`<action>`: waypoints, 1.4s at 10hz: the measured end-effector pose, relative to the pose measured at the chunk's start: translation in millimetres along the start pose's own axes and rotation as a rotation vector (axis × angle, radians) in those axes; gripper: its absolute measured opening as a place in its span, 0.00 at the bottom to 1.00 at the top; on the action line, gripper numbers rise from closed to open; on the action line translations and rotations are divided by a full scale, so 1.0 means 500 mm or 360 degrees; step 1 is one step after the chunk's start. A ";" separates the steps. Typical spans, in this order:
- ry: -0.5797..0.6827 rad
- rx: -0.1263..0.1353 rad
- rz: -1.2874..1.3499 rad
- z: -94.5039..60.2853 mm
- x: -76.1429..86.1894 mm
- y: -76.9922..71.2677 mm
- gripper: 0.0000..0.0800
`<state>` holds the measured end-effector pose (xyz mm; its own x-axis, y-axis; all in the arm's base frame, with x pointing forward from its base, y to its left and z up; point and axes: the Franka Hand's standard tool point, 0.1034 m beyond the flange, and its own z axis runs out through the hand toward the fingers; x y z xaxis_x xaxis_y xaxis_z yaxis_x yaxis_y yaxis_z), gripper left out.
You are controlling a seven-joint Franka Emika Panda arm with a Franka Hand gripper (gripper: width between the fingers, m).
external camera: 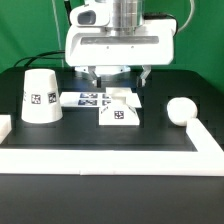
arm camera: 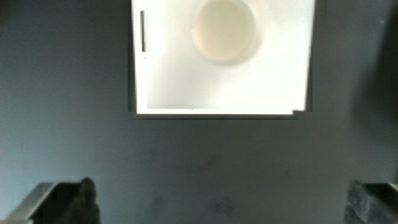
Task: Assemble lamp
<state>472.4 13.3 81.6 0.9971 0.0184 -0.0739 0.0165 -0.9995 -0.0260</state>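
Claw (external camera: 120,74): hanging over the middle of the black surface (external camera: 100,135), above the lamp base. Its fingers (arm camera: 63,203) are standing wide apart and gripping nothing; in the wrist view they are showing clear of the base.

Lamp base (external camera: 118,110): squat white block, sitting mid-surface with a tag facing the near side. Its top is showing an oval recess (arm camera: 228,30) in the wrist view.

Shade (external camera: 40,95): tapered white cup, standing wide end down at the exterior view's left, well apart from the base, with a tag facing near.

Bulb (external camera: 180,110): round white part, lying at the exterior view's right, near the white border (external camera: 100,152) that is edging the surface.

Marker board (external camera: 86,98): lying flat just beside the base, toward the exterior view's left.
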 end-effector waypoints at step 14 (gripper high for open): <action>-0.0039 0.0002 0.0002 0.083 -0.088 -0.008 0.87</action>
<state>425.5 17.3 43.6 0.9950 0.0178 -0.0981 0.0152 -0.9995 -0.0273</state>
